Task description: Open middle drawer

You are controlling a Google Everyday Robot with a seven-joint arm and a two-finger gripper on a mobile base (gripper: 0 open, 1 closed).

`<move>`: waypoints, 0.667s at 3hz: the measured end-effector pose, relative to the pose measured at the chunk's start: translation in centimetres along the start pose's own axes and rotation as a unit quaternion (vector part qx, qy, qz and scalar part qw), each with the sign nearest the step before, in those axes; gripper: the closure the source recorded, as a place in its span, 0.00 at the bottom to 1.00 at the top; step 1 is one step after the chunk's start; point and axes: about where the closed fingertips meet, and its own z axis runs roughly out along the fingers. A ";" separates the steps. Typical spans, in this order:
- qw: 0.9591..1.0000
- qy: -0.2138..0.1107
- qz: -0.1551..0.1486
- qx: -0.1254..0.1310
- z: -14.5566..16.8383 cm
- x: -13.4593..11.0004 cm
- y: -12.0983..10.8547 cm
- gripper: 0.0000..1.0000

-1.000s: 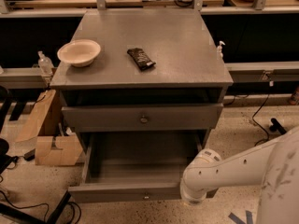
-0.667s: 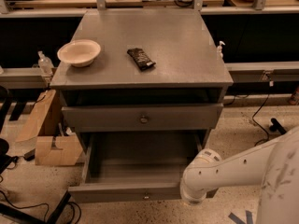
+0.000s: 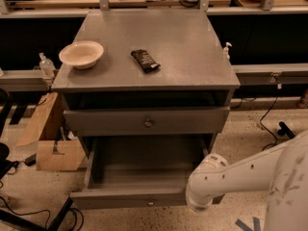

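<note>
- At lower right, gripper is hidden behind the arm (image 3: 240, 174); its state cannot be told.
- Knob (image 3: 148, 123) of middle drawer (image 3: 106, 121) may be missed on a blind reach; bottom drawer (image 3: 120, 198) may be struck.

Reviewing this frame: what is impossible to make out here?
- Gripper: nowhere in the camera view; it lies beyond the arm, whose last visible joint sits at the bottom edge.
- Middle drawer: seen front-on, so how far out it stands is unclear.
- Opening above it: inside lost in shadow.
- Dark packet: label too small.
</note>
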 end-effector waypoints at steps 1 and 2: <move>1.000 0.000 0.000 0.000 0.0 0.0 0.0 0.35; 1.000 0.000 0.000 0.000 0.0 0.0 0.0 0.12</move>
